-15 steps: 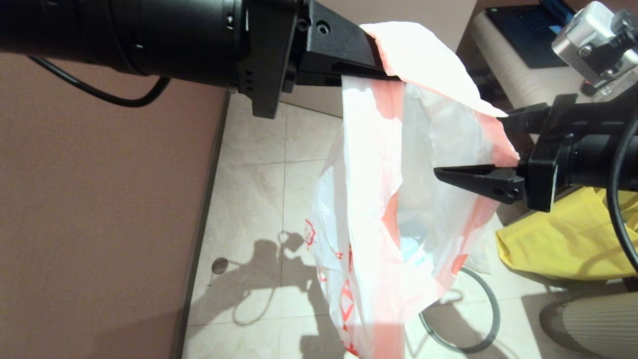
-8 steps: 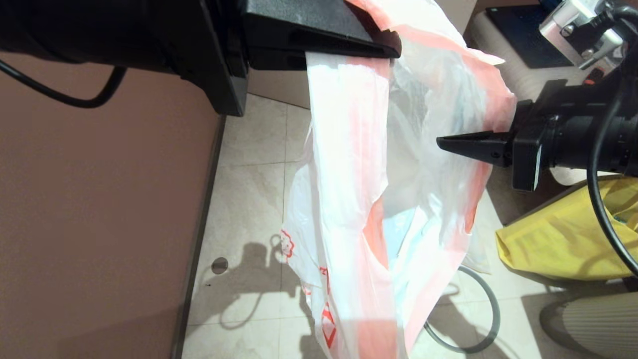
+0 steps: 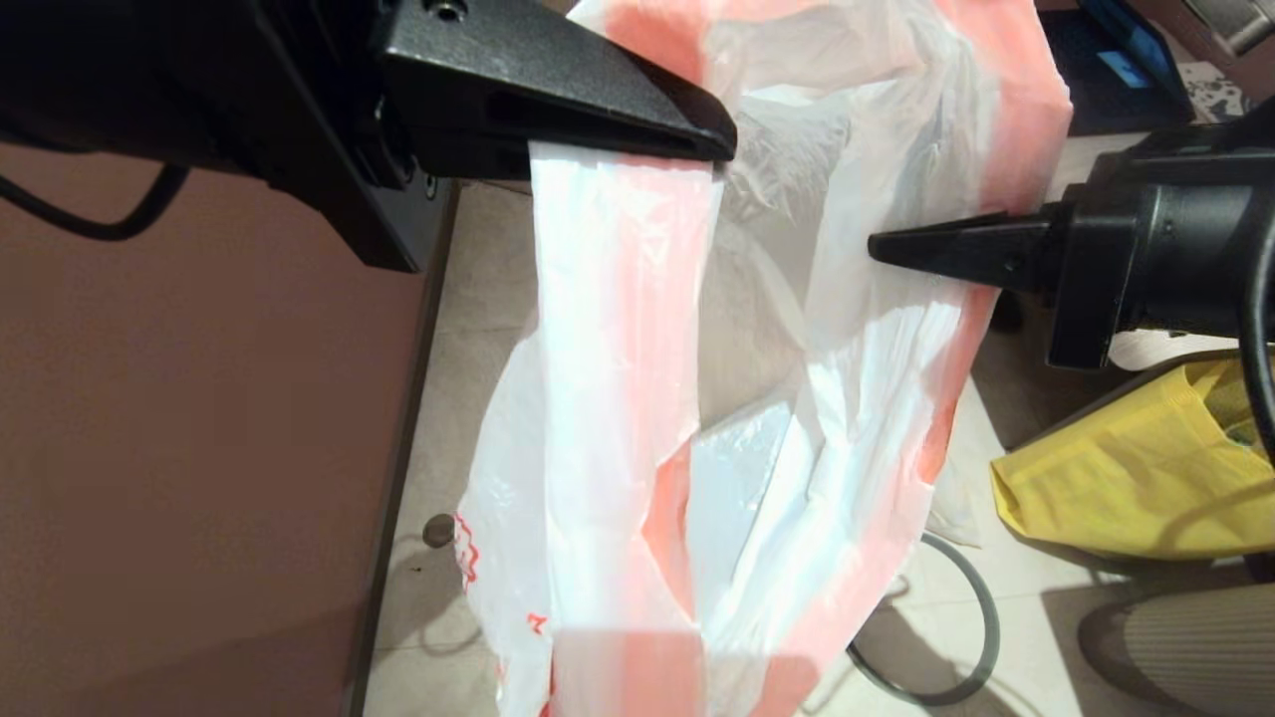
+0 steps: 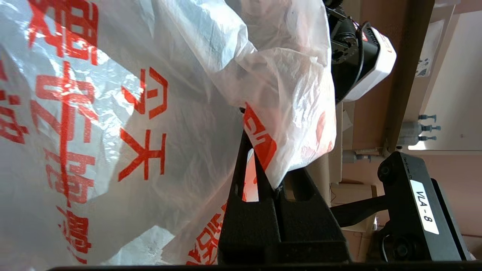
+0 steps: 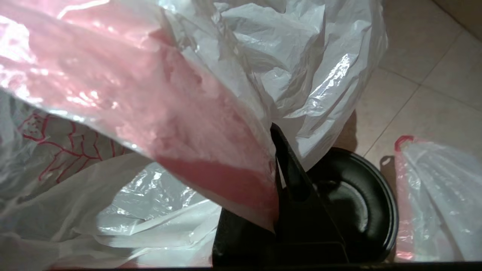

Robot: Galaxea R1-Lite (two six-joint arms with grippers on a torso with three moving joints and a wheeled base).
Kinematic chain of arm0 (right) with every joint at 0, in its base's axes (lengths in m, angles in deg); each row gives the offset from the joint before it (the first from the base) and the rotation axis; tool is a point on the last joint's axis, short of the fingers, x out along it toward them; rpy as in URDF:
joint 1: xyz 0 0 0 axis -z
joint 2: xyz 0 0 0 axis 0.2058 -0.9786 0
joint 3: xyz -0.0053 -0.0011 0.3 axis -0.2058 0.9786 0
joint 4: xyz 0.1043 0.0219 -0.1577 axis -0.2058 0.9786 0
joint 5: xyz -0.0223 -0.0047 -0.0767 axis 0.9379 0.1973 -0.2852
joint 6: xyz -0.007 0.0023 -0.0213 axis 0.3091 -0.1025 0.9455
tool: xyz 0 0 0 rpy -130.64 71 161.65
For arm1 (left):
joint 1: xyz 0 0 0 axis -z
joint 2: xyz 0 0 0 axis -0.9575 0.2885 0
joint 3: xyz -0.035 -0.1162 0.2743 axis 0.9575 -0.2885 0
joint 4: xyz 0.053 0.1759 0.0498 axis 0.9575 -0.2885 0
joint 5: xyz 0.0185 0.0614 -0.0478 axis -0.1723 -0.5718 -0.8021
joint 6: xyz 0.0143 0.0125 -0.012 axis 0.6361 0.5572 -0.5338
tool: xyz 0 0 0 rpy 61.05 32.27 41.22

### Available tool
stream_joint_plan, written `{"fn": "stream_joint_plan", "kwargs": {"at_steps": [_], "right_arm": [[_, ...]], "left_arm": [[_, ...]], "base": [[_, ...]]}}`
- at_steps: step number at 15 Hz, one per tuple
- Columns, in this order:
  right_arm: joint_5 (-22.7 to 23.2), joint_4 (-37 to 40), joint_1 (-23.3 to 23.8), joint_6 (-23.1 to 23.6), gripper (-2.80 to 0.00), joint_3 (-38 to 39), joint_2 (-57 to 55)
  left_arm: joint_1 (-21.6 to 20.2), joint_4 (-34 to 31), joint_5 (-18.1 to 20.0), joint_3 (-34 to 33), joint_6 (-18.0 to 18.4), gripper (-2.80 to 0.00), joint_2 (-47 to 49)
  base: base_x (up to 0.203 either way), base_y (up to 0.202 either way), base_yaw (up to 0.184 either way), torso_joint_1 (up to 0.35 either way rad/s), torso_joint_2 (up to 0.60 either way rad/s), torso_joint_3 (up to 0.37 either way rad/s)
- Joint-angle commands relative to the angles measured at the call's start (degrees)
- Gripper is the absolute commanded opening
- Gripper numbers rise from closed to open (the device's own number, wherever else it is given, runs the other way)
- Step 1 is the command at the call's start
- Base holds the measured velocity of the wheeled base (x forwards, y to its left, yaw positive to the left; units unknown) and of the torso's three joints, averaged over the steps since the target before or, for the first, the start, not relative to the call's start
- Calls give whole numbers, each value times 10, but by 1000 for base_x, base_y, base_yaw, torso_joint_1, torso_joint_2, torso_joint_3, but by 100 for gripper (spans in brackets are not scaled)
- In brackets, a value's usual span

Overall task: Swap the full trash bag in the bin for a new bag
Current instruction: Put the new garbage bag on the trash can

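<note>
I've got the new bag (image 3: 618,398) spread in the air above the tiled floor (image 3: 498,299), its mouth stretched between both arms and its body hanging low. Beneath it the bin (image 5: 361,203) stands open on the floor, the full trash bag (image 5: 433,195) just beside it. A yellow tote (image 3: 1126,478) lies to my right, near a grey hoop (image 3: 971,637). My left end effector (image 3: 712,139) is clamped tight on one rim edge; my right end effector (image 3: 882,246) is pinched closed on the opposite pink band.
</note>
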Motion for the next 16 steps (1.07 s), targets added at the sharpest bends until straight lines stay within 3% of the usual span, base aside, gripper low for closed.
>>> {"fn": "stream_joint_plan", "kwargs": {"at_steps": [1,2,3,6,9,11,13,15,16], "right_arm": [[2,32,-9,-26,-280,-1,20],[1,50,-9,-28,-280,1,27],[1,59,-9,-29,-280,4,31],[1,87,-9,-61,-280,2,41],[1,127,-11,-164,-280,0,80],[1,171,-12,-257,-280,-20,90],[1,222,-12,-331,-280,-63,94],[9,242,-11,-430,-280,-115,85],[25,247,-11,-443,-280,-129,80]], "left_arm": [[-10,-1,3,-7,1,-280,0],[-10,-1,3,-9,3,-280,0],[-10,2,2,-11,4,0,-1],[-10,2,0,-12,6,0,-14],[-38,-4,-5,-44,9,0,-64],[-86,3,-46,-85,39,0,-82],[-126,54,-79,-120,47,0,-78],[-149,154,-87,-178,47,0,-76],[-156,200,-100,-200,46,0,-75]], "base": [[0,0,0,0,0,0],[0,0,0,0,0,0],[0,0,0,0,0,0],[0,0,0,0,0,0],[0,0,0,0,0,0],[0,0,0,0,0,0],[0,0,0,0,0,0],[0,0,0,0,0,0],[0,0,0,0,0,0]]}}
